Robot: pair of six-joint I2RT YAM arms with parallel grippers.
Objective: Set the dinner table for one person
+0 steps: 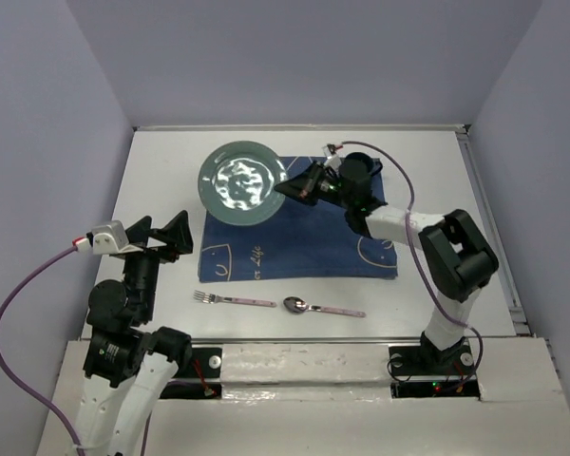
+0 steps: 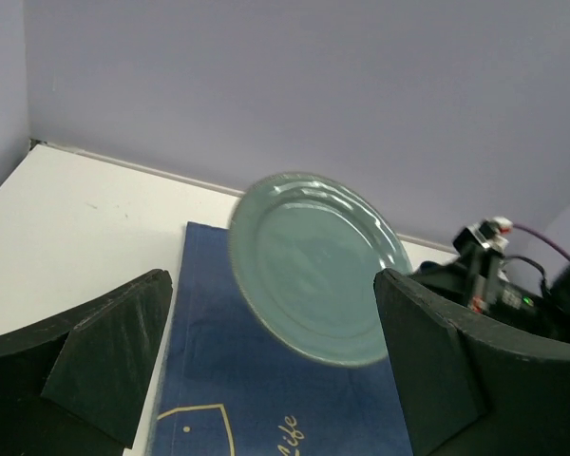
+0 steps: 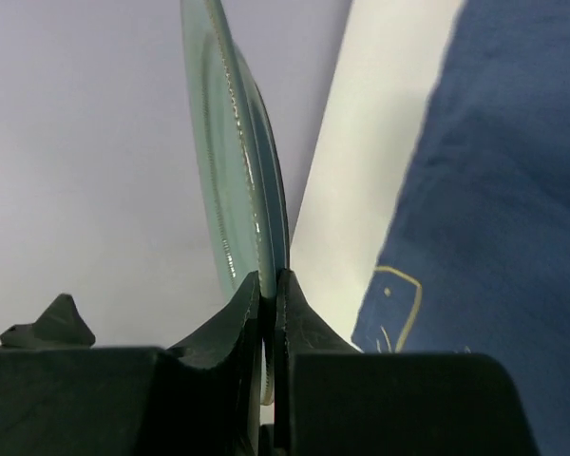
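My right gripper (image 1: 287, 184) is shut on the rim of a teal green plate (image 1: 241, 181) and holds it lifted over the far left corner of a dark blue cloth (image 1: 299, 237) on the white dinner table (image 1: 161, 180). In the right wrist view the plate (image 3: 233, 161) stands edge-on, pinched in my right gripper (image 3: 270, 285). In the left wrist view the plate (image 2: 313, 266) hovers tilted above the cloth (image 2: 266, 399). My left gripper (image 1: 164, 233) is open and empty at the table's left. A fork (image 1: 233, 300) and a spoon (image 1: 321, 308) lie near the front edge.
Purple walls close in the table on three sides. The right arm stretches over the cloth's right part. A rail runs along the table's right edge (image 1: 489, 228).
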